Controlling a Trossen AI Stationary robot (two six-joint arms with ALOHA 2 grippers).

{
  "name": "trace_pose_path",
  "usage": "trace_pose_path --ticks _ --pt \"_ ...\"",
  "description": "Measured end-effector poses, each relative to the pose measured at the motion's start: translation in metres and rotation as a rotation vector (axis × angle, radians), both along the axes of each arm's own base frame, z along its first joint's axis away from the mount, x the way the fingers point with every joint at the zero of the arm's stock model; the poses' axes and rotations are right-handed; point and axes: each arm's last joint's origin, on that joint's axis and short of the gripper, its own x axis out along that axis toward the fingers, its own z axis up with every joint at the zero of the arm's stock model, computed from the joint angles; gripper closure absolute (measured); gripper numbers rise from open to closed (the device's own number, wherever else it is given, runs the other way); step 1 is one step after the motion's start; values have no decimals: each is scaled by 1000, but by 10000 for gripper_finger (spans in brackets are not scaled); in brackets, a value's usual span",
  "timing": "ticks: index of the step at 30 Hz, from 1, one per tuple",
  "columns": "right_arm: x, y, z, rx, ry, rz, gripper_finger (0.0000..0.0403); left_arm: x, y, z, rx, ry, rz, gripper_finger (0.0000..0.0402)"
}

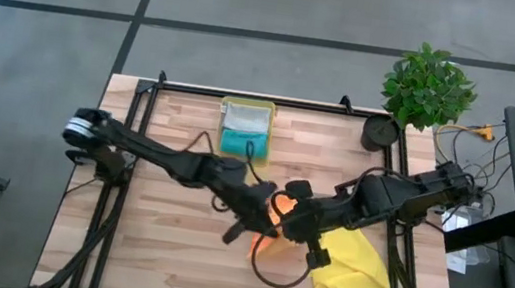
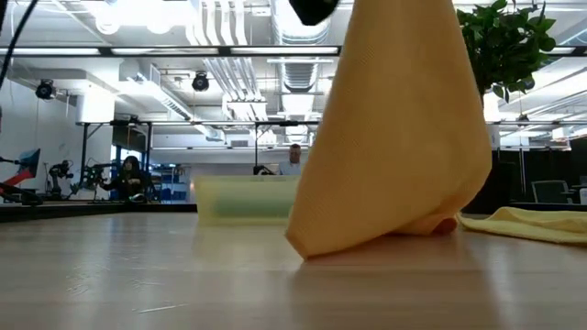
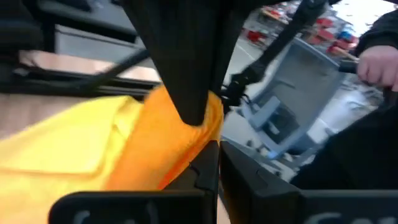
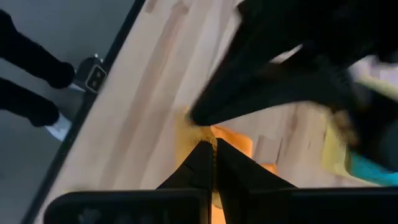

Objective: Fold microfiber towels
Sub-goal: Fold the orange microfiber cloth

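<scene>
Both arms are meeting over the middle of the wooden counter (image 1: 162, 252) and holding the orange towel (image 2: 394, 137) up off it between them. From above, the left gripper (image 1: 266, 212) is reaching in from the left and the right gripper (image 1: 294, 214) from the right, and the two are sitting just beside each other with the orange cloth glowing between them. Left fingers (image 3: 208, 186) are pressed together and clamped on the orange towel's top edge; the right fingers (image 4: 202, 163) are pinched together on an orange edge too.

From counter height the towel is hanging down in a big cone shape, top end pinched up high, bottom corner resting on the counter and bunching a little.

The yellow towel (image 1: 352, 274) is lying crumpled on the counter toward the near right corner, just beside the hanging one but not being touched by either gripper. It's showing as a flat heap at the right edge of the low view as well.

At the far edge of the counter the translucent yellow tray (image 1: 247, 109) is holding the light grey towel (image 1: 246, 118) and the teal towel (image 1: 240, 144), side by side, well apart from the grippers.

A potted plant (image 1: 427, 85) is sitting off the far right corner.
</scene>
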Motion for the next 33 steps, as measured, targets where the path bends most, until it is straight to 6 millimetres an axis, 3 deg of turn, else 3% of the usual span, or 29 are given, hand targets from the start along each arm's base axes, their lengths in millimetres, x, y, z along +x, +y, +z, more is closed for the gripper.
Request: trace_pose_path --ticks 8,17,23,33 --pt "-7 6 6 77 5 -79 394 21 -6 -13 -35 -93 -121 397" --pt "-23 33 6 142 48 -101 394 19 -6 -15 -30 -98 -103 300" --pt "-27 39 5 145 38 -165 394 22 -6 -18 -30 -98 -100 236" --pt "-25 41 3 157 41 -210 394 31 -11 -24 -72 -159 -141 212"
